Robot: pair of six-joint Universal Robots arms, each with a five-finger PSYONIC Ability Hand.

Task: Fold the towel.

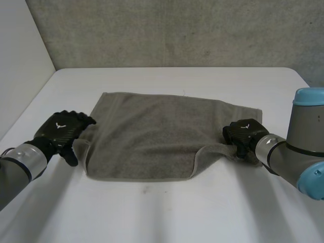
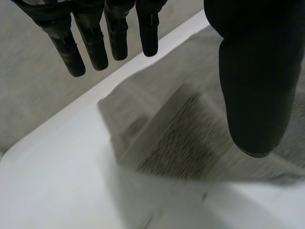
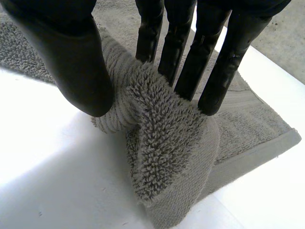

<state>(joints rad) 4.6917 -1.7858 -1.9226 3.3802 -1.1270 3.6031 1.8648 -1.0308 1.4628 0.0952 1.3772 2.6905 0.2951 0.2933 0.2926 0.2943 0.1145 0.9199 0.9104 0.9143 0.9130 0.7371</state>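
Note:
A grey towel (image 1: 162, 131) lies spread flat on the white table (image 1: 162, 212). My left hand (image 1: 66, 129) hovers at the towel's near left corner with its fingers straight. In the left wrist view the fingers (image 2: 95, 43) and thumb (image 2: 255, 81) stand apart above the towel (image 2: 190, 143), holding nothing. My right hand (image 1: 243, 132) is at the near right corner, where the cloth is bunched up. There the thumb (image 3: 78, 62) and fingers (image 3: 190, 62) pinch a raised fold of the towel (image 3: 167, 143) between them.
A grey wall (image 1: 177, 30) runs behind the table's far edge. A pale wall (image 1: 20, 61) stands along the left side. Bare table surface lies in front of the towel and on both sides of it.

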